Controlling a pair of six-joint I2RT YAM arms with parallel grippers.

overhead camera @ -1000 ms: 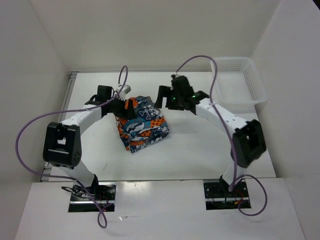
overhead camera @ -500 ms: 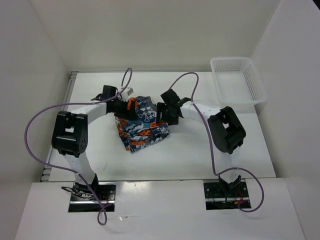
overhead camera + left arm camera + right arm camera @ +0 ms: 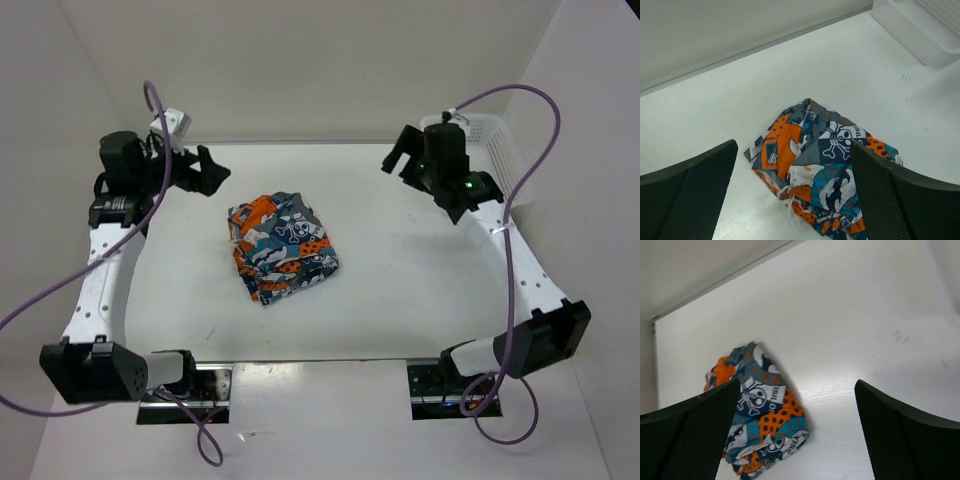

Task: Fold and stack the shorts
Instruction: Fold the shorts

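The shorts [image 3: 283, 245] lie in a folded, slightly rumpled bundle in the middle of the white table, showing orange, teal and navy patches with a skull print. My left gripper [image 3: 210, 172] hangs open above the table's far left, well clear of them. My right gripper [image 3: 398, 155] hangs open at the far right, also clear. In the left wrist view the shorts [image 3: 825, 165] sit below and between the wide-spread jaws of the left gripper [image 3: 792, 145]. From the right wrist, the shorts [image 3: 760, 410] appear low on the left, under the right gripper [image 3: 797, 385]; nothing is held.
A white mesh basket [image 3: 505, 150] stands at the table's far right corner, partly behind the right arm, and also shows as the basket [image 3: 920, 25] in the left wrist view. White walls close in the table on three sides. Purple cables loop off both arms.
Both arms have drawn back from the shorts, the left toward the far left, the right toward the far right. The bundle stays where it was, with no gripper on it.
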